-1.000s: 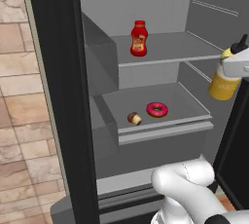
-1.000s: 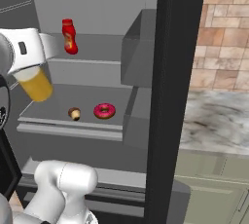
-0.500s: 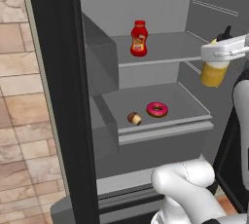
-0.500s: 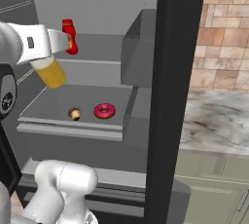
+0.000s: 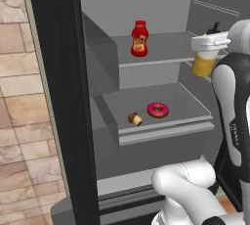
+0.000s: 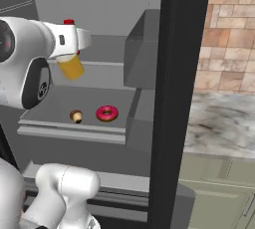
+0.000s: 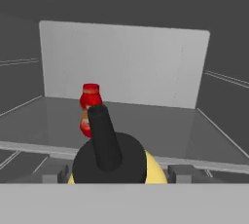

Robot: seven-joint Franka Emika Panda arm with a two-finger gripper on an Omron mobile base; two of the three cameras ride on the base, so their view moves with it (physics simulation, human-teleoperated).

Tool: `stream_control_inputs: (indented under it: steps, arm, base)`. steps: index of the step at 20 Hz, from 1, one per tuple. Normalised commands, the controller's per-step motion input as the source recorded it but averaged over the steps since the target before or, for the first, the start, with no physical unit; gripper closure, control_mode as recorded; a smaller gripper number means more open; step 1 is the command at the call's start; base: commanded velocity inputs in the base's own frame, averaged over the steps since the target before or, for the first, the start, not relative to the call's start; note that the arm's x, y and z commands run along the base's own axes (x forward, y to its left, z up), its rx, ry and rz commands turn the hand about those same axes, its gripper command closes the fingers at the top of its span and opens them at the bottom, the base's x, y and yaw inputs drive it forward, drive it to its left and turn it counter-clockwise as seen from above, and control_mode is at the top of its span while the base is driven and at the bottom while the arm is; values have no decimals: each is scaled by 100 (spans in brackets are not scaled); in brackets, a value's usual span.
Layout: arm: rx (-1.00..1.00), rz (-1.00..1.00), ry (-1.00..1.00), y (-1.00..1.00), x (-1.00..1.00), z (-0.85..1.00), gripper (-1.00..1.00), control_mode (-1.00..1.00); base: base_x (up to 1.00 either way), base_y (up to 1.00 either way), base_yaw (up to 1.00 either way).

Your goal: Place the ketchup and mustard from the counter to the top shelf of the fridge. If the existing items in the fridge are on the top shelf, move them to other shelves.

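Observation:
The yellow mustard (image 5: 203, 64) hangs tilted in my gripper (image 5: 209, 47), which is shut on its upper part, at the right front edge of the top shelf (image 5: 166, 48). Looking along the hand, the mustard's black nozzle (image 7: 103, 139) rises between my fingertips (image 7: 179, 172). The red ketchup (image 5: 139, 38) stands upright on the top shelf, left of and deeper than the mustard; it appears again as ketchup (image 7: 89, 102) just past the nozzle. From the right base, the mustard (image 6: 71, 66) sits under my gripper (image 6: 69, 44), which covers the ketchup except its cap (image 6: 68, 22).
The pink donut (image 5: 157, 110) and the brown mushroom (image 5: 135, 118) lie on the lower shelf (image 5: 185, 102). The fridge's black door (image 5: 58, 97) stands open at the left. The marbled counter (image 6: 219, 123) lies right of the fridge's black side (image 6: 172, 98).
My arm has carried the mustard up and inward, from just below the top shelf's right end to the front edge of the top shelf. Ketchup, donut and mushroom have stayed put.

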Motion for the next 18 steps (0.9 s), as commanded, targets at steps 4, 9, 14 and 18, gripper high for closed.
stream_control_inputs:
  steps: [4,9,14,18]
  arm:
    - [2,0,0,-17,58,0,100,-100]
    - [3,0,0,-22,60,0,100,-100]
    - [3,-1,0,-3,47,0,100,-100]
    - [2,-3,0,0,42,0,100,-100]
  base:
    - [0,0,0]
    - [0,0,0]
    - [0,0,0]
    - [0,0,0]
